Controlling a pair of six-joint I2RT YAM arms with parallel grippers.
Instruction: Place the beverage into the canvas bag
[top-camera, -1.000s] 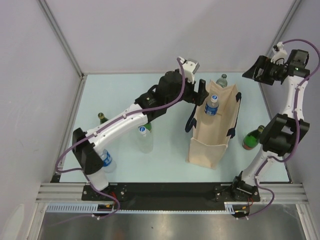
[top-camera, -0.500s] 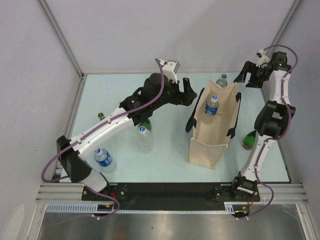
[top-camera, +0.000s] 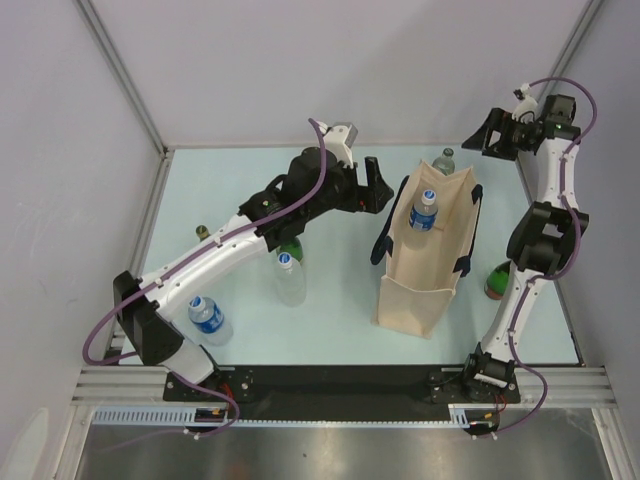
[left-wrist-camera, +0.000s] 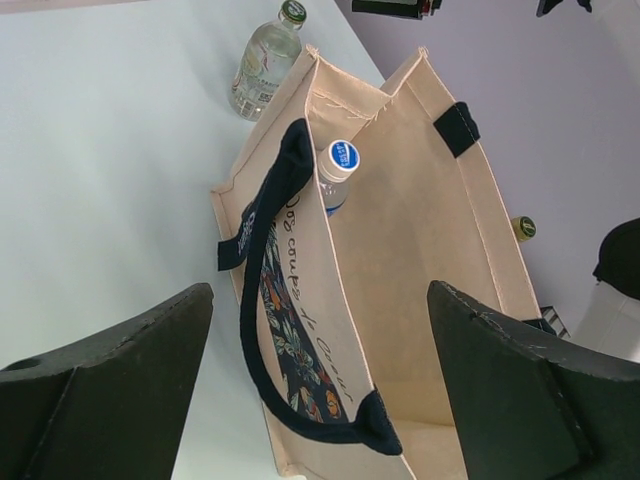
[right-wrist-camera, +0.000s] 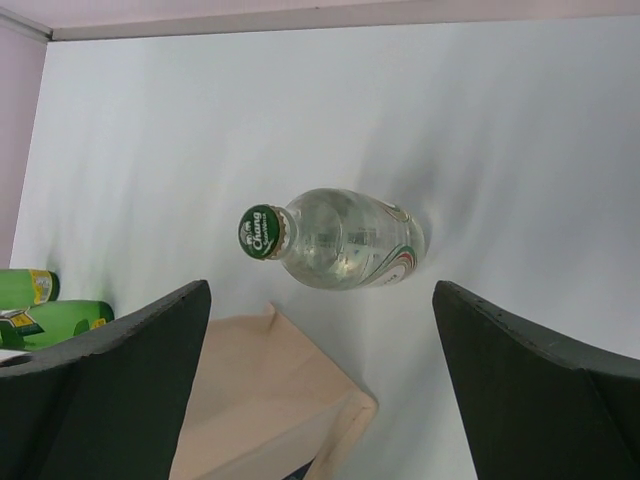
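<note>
Inside canvas bag (top-camera: 425, 262), blue-capped water bottle (top-camera: 425, 209)

Pale lilac walls (top-camera: 300, 60), alu corner posts (top-camera: 120, 75), mint tabletop (top-camera: 210, 180), steel shelf (top-camera: 330, 455) at near edge, even light

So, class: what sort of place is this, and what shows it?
Probably a robotics test cell: left arm and right arm bolted to a rail, plain walls round the table, bottles staged around a bag.
</note>
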